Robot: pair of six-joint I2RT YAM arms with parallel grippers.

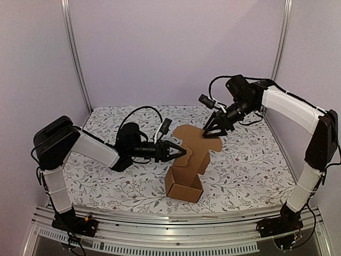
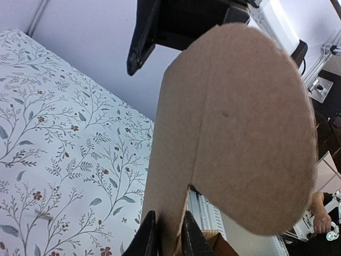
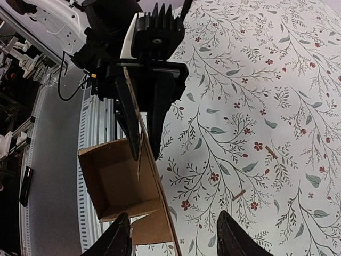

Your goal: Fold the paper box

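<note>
Left arm point(image 1: 96, 149): the long link is covered by a white shell, the shoulder is done as a chunky black block, and the lower link is wrapped in white.
Right arm point(image 1: 287, 106): pretty much the same build, with a white cover and black joints.
Left gripper point(image 1: 185, 152): all matte black, with two tapered fingers; a finned black housing is seen behind them in the right wrist view.
Right gripper point(image 1: 209, 134): black as well, its fingers shaped like narrow wedges.
Cables point(image 1: 144, 109): thin black ones are looped off both wrists.
Wrist cameras point(image 1: 166, 126): a small black box is mounted by each gripper.
Bases point(image 1: 279, 226): black, with wires bunched around them.
</note>
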